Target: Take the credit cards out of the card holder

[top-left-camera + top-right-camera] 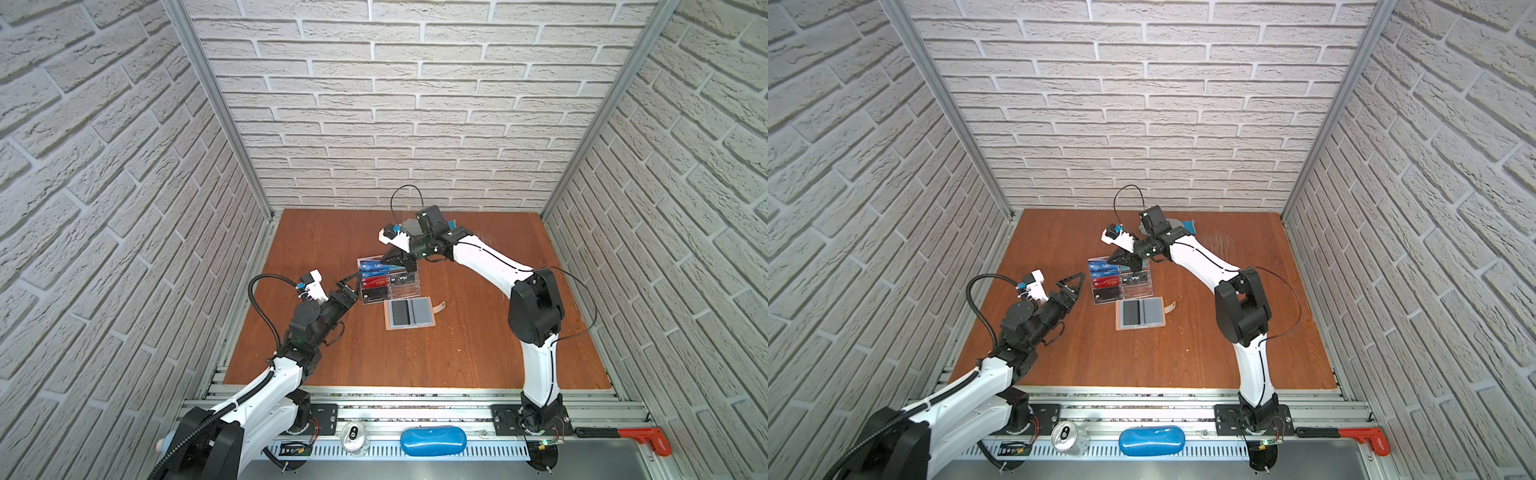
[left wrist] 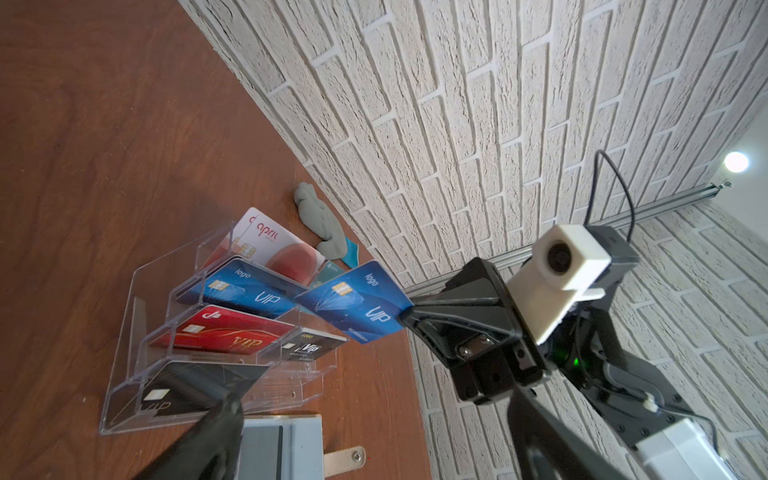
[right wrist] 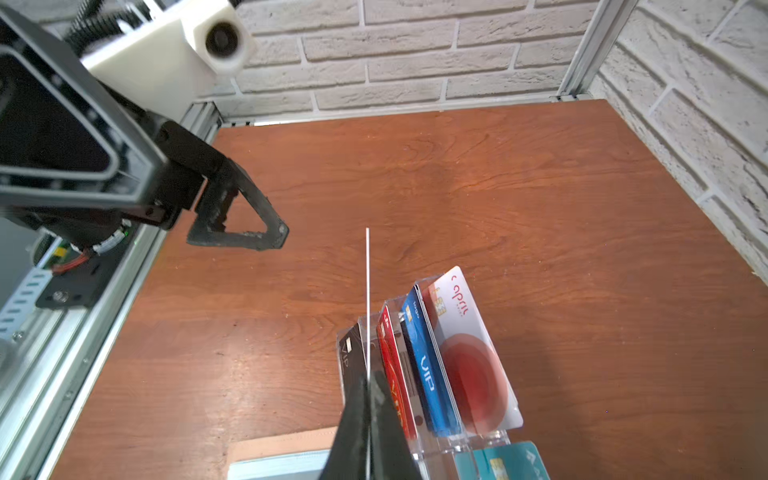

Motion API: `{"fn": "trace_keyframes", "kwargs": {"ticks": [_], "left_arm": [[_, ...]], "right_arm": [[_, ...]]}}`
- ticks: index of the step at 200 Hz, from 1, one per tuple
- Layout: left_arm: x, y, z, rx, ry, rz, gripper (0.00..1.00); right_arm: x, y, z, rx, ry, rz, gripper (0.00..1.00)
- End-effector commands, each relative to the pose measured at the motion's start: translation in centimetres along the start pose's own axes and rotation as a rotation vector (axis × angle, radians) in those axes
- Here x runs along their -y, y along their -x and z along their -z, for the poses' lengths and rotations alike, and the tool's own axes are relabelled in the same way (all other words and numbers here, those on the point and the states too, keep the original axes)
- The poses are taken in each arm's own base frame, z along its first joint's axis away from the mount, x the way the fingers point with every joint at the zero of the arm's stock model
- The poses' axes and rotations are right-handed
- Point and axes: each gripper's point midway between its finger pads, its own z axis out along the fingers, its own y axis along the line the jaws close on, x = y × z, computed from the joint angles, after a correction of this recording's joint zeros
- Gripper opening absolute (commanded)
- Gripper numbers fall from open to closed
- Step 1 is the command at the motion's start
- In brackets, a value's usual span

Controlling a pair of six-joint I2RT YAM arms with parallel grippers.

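Observation:
The tan card holder (image 1: 409,313) (image 1: 1140,313) lies open and flat on the table, grey-blue pages up, strap (image 2: 345,457) out to the side. My right gripper (image 1: 388,262) (image 3: 368,382) is shut on a blue VIP credit card (image 2: 353,307), held in the air above the clear acrylic stand (image 1: 386,286); in the right wrist view this card shows edge-on. My left gripper (image 1: 353,282) (image 2: 374,399) hangs open and empty just left of the stand. In the stand sit a white card (image 2: 270,241), a blue one (image 2: 245,286), a red one (image 2: 220,332) and a black one (image 2: 195,390).
A grey cloud-shaped lump (image 2: 320,220) lies by the back wall behind the stand. A teal card (image 3: 503,461) sits in the stand's other column. On the front rail are a can (image 1: 353,436), a blue case (image 1: 432,442) and a red clamp (image 1: 644,436).

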Motion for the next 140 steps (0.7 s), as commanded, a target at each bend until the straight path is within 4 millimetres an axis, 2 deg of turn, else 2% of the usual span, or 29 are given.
{"fn": "trace_keyframes", "kwargs": {"ticks": [1,66,99,140], "left_arm": [[1.2,-0.2,-0.2,-0.006,-0.064,-0.036,0.98],[0.7,-1.3,-1.4,-0.054,-0.048,-0.040,0.98],[0.4,-2.3,-1.9,-0.085,-0.038,-0.050,0.98],[0.7,-2.3,-2.3,-0.086,-0.035,-0.049,0.98]], "right_arm": [[-0.1,0.2,0.1,0.015,0.031,0.102,0.06],[2.2,0.3,-1.2,0.026,0.026,0.135,0.06],[2.9,-0.6,-1.8,-0.008,0.031,0.141,0.06],[3.2,-1.7,-2.5,-0.028,0.035,0.137,0.06]]}}
